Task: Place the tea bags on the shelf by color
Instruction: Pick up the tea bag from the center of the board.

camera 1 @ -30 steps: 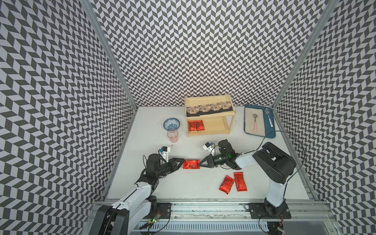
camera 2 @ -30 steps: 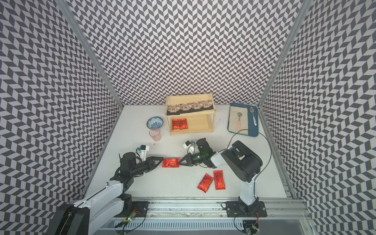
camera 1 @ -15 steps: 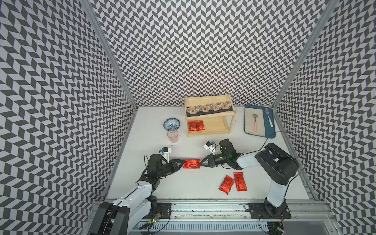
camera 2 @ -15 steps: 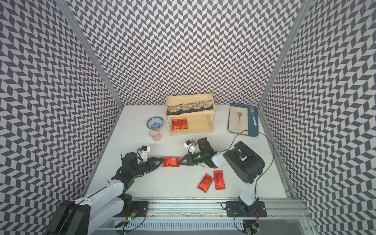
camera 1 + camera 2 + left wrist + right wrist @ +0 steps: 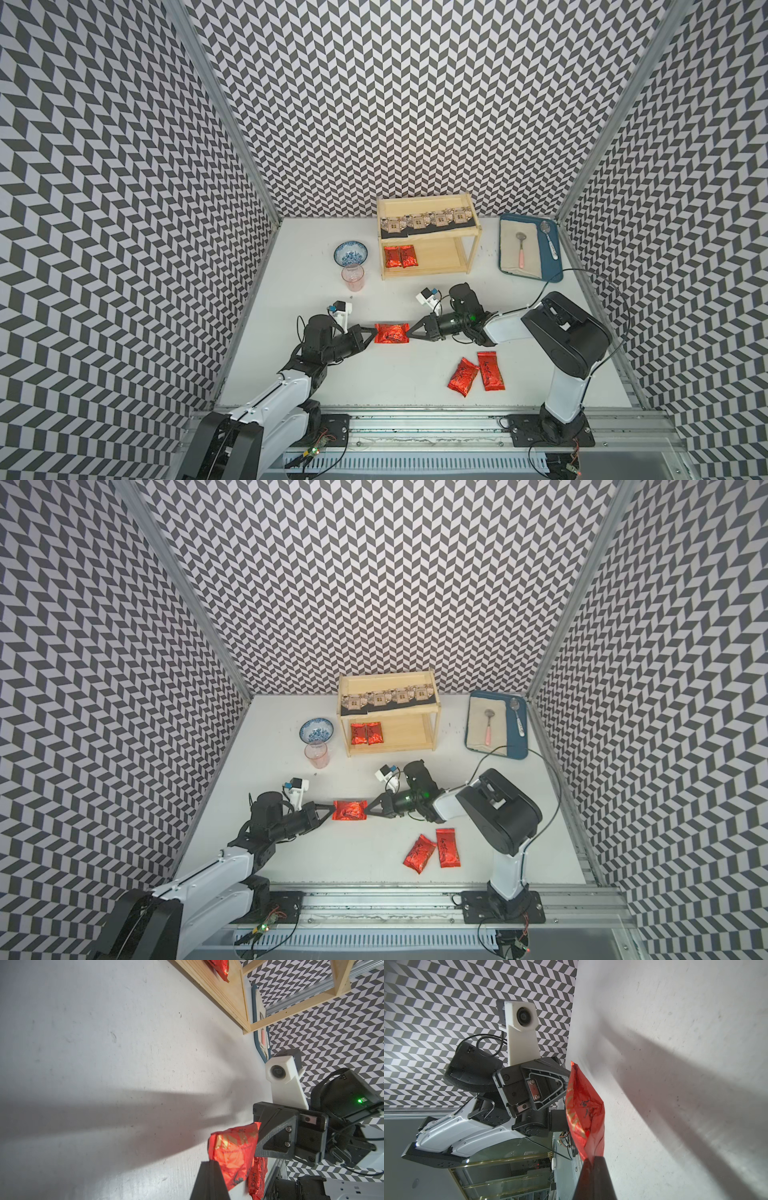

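A shiny red tea bag (image 5: 390,333) (image 5: 349,810) hangs just above mid-table between my two grippers. My left gripper (image 5: 374,332) (image 5: 209,1162) is shut on its left end. My right gripper (image 5: 409,332) (image 5: 591,1159) is shut on the right seam. The wrist views show the same pouch (image 5: 230,1151) (image 5: 583,1109) pinched at each tip. The pale wood shelf (image 5: 424,274) stands behind, with black tea bags (image 5: 428,219) in a row on its upper tier and two red ones (image 5: 400,256) on the lower. Two more red pouches (image 5: 463,376) (image 5: 490,371) lie at the front right.
A blue-patterned bowl (image 5: 351,253) and a pink glass (image 5: 353,277) stand left of the shelf. A blue tray (image 5: 552,266) with a cloth and two spoons (image 5: 521,249) is at the back right. A cable loops over the right arm.
My left gripper's jaws have stayed shut on the pouch's left end. The right gripper has kept its hold, and the pouch has barely moved.
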